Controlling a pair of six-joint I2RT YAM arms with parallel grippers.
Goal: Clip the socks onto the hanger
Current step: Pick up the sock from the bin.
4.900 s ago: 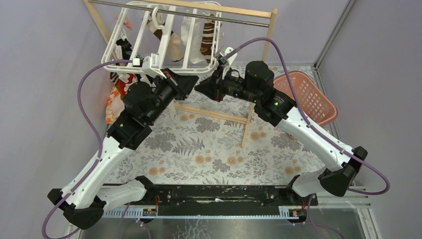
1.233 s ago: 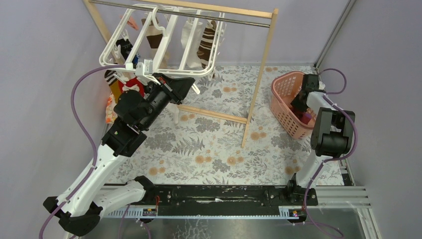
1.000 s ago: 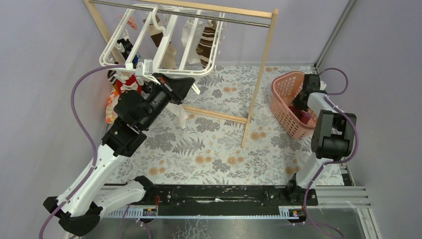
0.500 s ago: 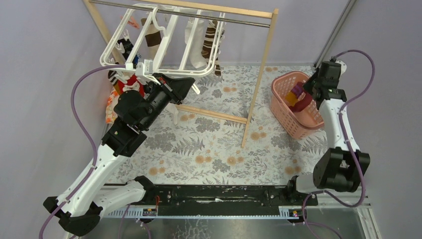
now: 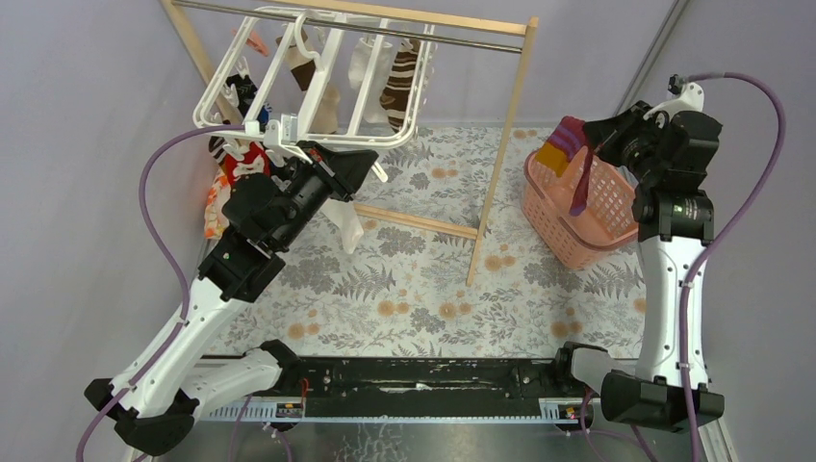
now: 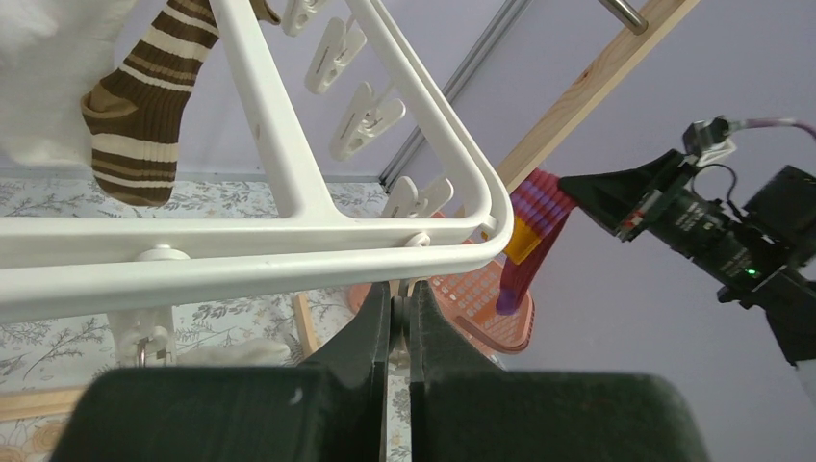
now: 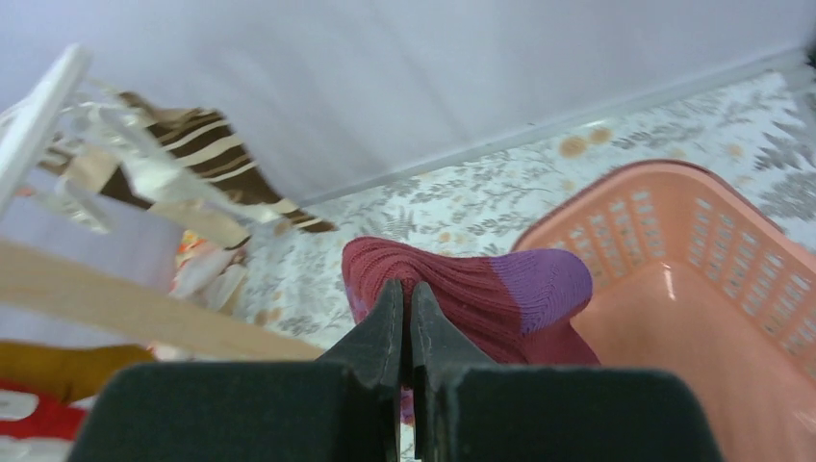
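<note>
Right gripper (image 5: 589,144), fingers closed on the purple-orange sock (image 5: 570,156), now stands high above the right edge of the counter. One second earlier it was down inside the pink basket (image 5: 563,236); half a second earlier it was still lifting the sock out. The sock hangs free and clear of the basket rim, and its toe hangs down toward the basket. The right wrist view shows the pinch on the ribbed red cuff, with the fabric folded over both fingertips.

Left gripper (image 5: 364,159) has not moved over the same interval. Its fingers are nearly together at the near rail of the hanger (image 5: 216,91), apparently pinching it and holding the frame tilted at the far left corner, under the wooden rack (image 5: 502,144).

Several socks (image 5: 396,82) already hang from the frame.

Empty clips (image 6: 366,115) line the rail nearest the approaching sock.

Reading: pick-up is complete. Carrying the sock across and clipping it remain to be done.
</note>
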